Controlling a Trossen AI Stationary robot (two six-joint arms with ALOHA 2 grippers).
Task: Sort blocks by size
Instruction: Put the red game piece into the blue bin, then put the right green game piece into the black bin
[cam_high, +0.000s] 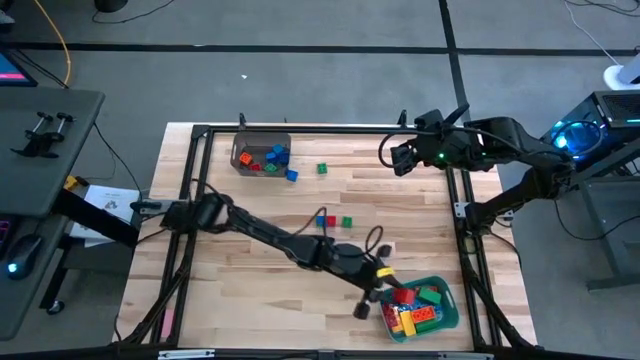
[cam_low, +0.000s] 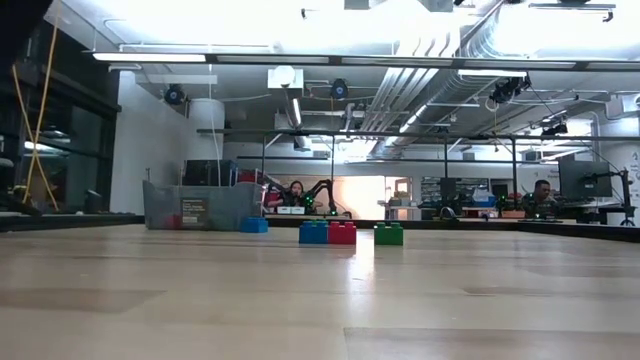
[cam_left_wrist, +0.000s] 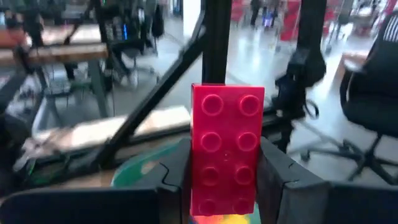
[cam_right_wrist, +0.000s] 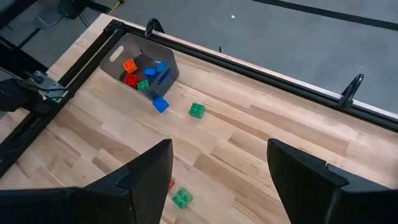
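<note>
Blocks are light, stiff, slick plastic, so flat sides are best pinched. A long red block (cam_left_wrist: 227, 149) is clamped in the left tool (cam_high: 378, 290) over the teal bin (cam_high: 448, 315) near the counter's (cam_high: 420, 210) front right corner. The right tool (cam_right_wrist: 217, 180), fingers apart, is parked at the back edge.

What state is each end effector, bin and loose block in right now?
Left end effector: shut on red block, over teal bin.
Right end effector: open, empty, at the table's far edge.
Teal bin: upright, holding long blocks.
Grey bin: holding small blocks.
Loose blocks: resting on table.
</note>
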